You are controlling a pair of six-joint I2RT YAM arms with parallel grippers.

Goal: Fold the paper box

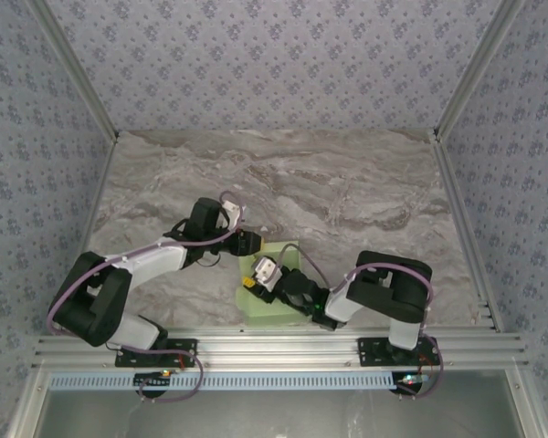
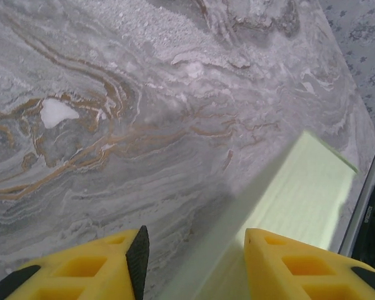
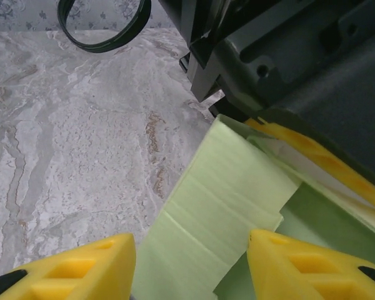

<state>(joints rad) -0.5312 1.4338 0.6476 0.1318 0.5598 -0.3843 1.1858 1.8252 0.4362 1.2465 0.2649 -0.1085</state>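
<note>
A: How is the left end effector (image 2: pixel 194 253) set?

B: Its jaws are spread, and an upright wall of the paper box (image 2: pixel 300 194) is seen running between them, closer to one finger than the other. No pinch is shown. The straddle is judged to be meant for steadying or creasing that wall.

A: And the right end effector (image 3: pixel 190 253)?

B: It is likewise spread, held low over a loose flap lying between its fingers; whether the flap is touched cannot be told. It is probably placed there so that the flap can be pressed inward.

A: Where is the box found?

B: It is set on the tabletop (image 1: pixel 347 182) near the front edge, between the two arms and just beyond the aluminium rail (image 1: pixel 283 345).

A: What room is left for moving?

B: Little is left at the box itself: both end effectors are crowded over it, almost nose to nose. A sweep toward the rail is judged to be cramped. Beyond the box and to either side, marbled tabletop is left open up to the patterned walls (image 1: pixel 274 64), so a withdrawal would best be made away from the bases.
</note>
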